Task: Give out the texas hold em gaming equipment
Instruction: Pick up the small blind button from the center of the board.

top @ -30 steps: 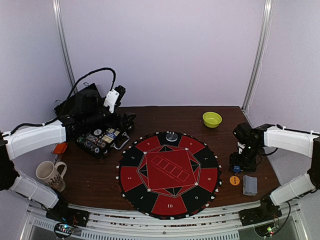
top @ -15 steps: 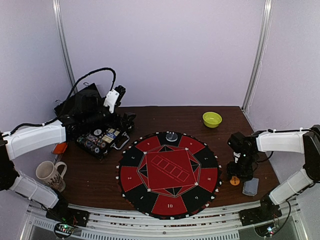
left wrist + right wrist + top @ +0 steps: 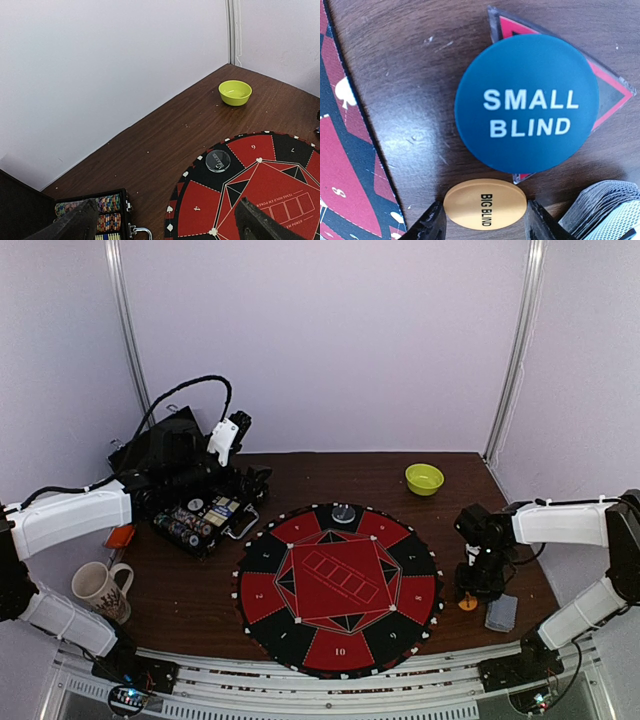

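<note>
The orange BIG BLIND button disc (image 3: pixel 485 204) lies flat on the wood between my right gripper's (image 3: pixel 485 221) two fingers, which press its left and right edges. Just beyond it, the blue SMALL BLIND disc (image 3: pixel 527 102) rests on a clear red-and-black triangle (image 3: pixel 615 90). A fanned deck of grey-backed cards (image 3: pixel 605 210) sits to the right. From above, the right gripper (image 3: pixel 478 585) stands low over the orange disc (image 3: pixel 467 602), with the cards (image 3: pixel 500 613) beside it. My left gripper (image 3: pixel 165 227) hangs open near the chip case (image 3: pixel 107 215), holding nothing.
The round red-and-black mat (image 3: pixel 338 585) fills the table's middle, with a clear dealer button (image 3: pixel 218 161) on its far edge. A lime-green bowl (image 3: pixel 424 478) stands at the back right. The open chip case (image 3: pixel 200 522) and a mug (image 3: pixel 100 588) are on the left.
My right gripper has dropped and shifted slightly left onto the orange disc, and its jaws have narrowed against the disc's edges. The left arm has not moved.
</note>
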Robot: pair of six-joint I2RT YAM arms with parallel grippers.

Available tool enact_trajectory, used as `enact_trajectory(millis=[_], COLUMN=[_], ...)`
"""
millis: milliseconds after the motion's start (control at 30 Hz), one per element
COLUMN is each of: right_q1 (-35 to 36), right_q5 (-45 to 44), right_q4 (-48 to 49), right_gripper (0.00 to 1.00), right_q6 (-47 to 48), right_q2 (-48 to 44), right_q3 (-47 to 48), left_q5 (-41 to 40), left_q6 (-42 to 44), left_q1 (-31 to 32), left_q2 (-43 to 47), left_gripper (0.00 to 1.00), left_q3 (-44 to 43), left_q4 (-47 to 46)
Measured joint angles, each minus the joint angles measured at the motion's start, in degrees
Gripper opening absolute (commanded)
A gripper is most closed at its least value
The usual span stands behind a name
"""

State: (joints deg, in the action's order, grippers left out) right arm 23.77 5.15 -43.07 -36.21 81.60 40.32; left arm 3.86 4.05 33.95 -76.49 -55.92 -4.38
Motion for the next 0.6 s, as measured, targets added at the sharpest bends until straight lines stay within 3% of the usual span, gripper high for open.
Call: enact_trajectory(millis=[133, 600], right_q1=[0.0, 0.0], right_q5=[0.0, -3.8], right_q4=[-0.2, -4.3], right_gripper=[0.54, 0.7], right_q6=[0.0, 0.9], right_q2=[0.1, 1.2], right_q3=[0.2, 4.8], left_q5=[0.0, 0.0], left_q6=[0.1, 0.4], left_q1=[0.0, 0.0], left_q2=[0.0, 0.0], left_gripper=[0.98, 0.98], left_q3=[0.0, 0.0], left_q4=[0.0, 0.2])
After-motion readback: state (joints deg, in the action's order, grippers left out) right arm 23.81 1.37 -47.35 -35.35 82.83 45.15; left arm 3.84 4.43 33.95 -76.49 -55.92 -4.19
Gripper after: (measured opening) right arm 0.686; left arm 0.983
